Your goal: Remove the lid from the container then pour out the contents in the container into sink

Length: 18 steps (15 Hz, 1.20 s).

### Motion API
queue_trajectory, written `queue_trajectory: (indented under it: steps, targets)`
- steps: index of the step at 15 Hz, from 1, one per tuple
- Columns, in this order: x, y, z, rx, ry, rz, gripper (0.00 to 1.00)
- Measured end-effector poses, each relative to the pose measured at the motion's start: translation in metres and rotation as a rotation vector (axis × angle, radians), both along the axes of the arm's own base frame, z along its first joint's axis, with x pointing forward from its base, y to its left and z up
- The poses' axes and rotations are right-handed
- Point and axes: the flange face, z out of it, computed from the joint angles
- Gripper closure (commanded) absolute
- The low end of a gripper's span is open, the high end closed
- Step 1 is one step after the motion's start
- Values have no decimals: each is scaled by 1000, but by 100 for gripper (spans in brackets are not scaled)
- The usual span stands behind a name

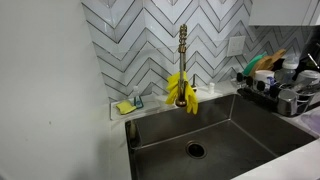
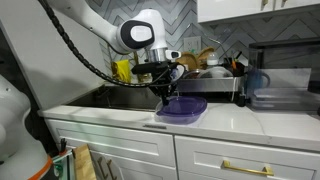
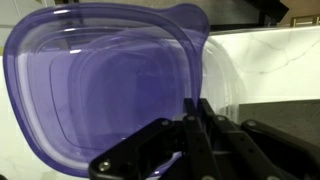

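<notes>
A translucent purple container (image 2: 185, 107) with its lid on rests on the white counter (image 2: 235, 122) to the right of the sink (image 2: 108, 97). In the wrist view the container (image 3: 100, 90) fills the left and middle of the frame, with a lid tab at its top right. My gripper (image 2: 165, 94) is at the container's near-sink edge. Its fingers (image 3: 195, 112) are pressed together on the rim; I cannot tell whether they pinch only the lid. The sink (image 1: 245, 135) is a deep steel basin with a round dark drain (image 1: 195, 150). The contents do not show.
A brass faucet (image 1: 183, 50) with yellow gloves (image 1: 182, 90) hung on it stands behind the sink, and a sponge (image 1: 125, 106) lies on the ledge. A full dish rack (image 2: 215, 72) and a clear bin (image 2: 282, 90) stand beyond the container.
</notes>
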Motion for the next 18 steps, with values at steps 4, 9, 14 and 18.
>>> queue_trajectory:
  steps: [4,9,14,18]
  targets:
    - [0,1,-2,-1,5,4,98]
    - [6,-4,10,-10,-29,10,98]
    - [14,-19,32,-24,-71,19,98]
    - [14,-13,27,-29,-59,56,98]
